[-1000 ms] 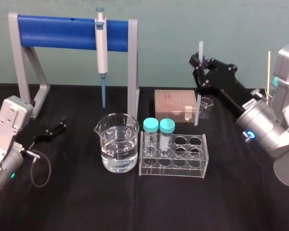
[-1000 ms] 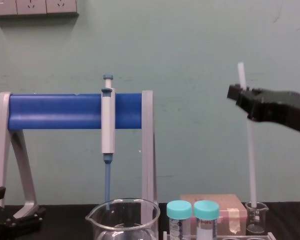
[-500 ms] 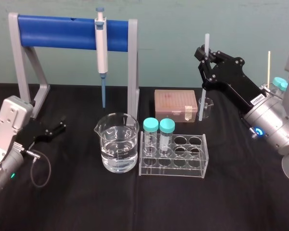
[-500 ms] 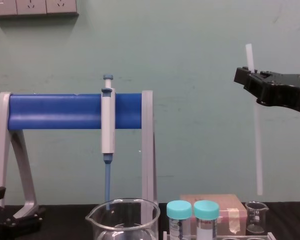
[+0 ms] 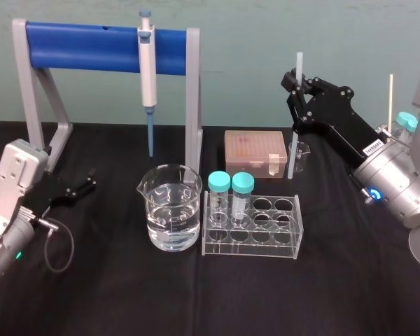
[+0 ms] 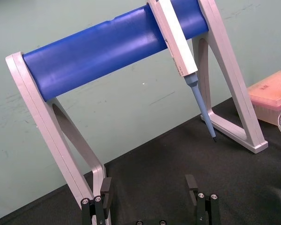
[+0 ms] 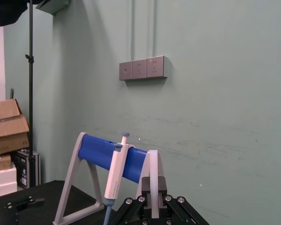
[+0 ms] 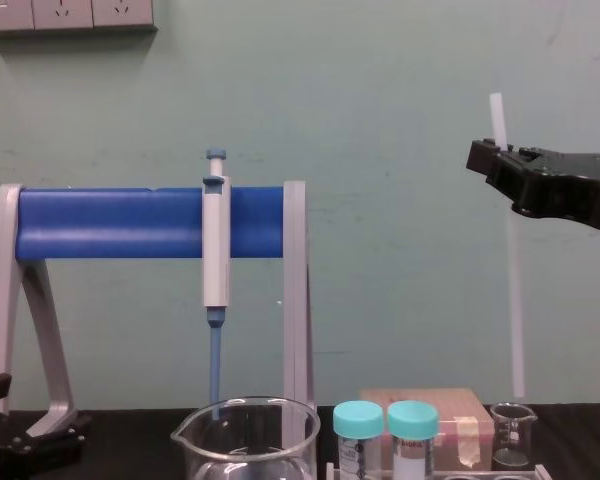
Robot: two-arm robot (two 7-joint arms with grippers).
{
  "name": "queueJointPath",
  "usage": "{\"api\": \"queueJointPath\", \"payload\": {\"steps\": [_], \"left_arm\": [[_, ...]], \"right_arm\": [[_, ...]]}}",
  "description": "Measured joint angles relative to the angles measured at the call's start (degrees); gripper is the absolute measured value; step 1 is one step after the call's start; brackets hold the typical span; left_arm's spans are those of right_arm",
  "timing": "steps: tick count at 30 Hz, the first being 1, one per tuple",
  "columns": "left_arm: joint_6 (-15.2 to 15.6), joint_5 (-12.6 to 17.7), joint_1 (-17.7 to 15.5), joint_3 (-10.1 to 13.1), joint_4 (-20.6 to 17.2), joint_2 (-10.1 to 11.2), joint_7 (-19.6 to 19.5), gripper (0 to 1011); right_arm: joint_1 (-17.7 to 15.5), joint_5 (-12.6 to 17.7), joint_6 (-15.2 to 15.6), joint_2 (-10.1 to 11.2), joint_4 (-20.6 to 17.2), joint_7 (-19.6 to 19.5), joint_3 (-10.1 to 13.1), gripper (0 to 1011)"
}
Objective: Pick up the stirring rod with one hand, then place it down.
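Two grippers: left gripper [image 5: 80,187] parked low at left, fingers spread; right gripper [image 8: 494,160] clamped near the top of the rod [image 8: 515,300]. Rod's thin, white, kinda see-through, hanging upright, tip just above the small beaker [image 8: 512,435].

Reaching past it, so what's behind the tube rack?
A brown box and, right of it, a small beaker, with the stirring rod hanging upright in the right gripper. Capped tubes partly hide the box's front from the chest view. The left gripper sits parked.
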Motion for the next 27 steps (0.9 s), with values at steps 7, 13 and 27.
{"api": "queueJointPath", "payload": {"steps": [7, 13, 27], "left_arm": [[0.0, 0.0, 0.0, 0.0, 0.0, 0.0, 0.0, 1000], [0.0, 0.0, 0.0, 0.0, 0.0, 0.0, 0.0, 1001], [0.0, 0.0, 0.0, 0.0, 0.0, 0.0, 0.0, 1000]], "right_arm": [[0.0, -0.1, 0.0, -0.1, 0.0, 0.0, -0.2, 72], [0.2, -0.1, 0.1, -0.2, 0.2, -0.1, -0.3, 72], [0.6, -0.2, 0.1, -0.4, 0.9, -0.1, -0.4, 72]]}}
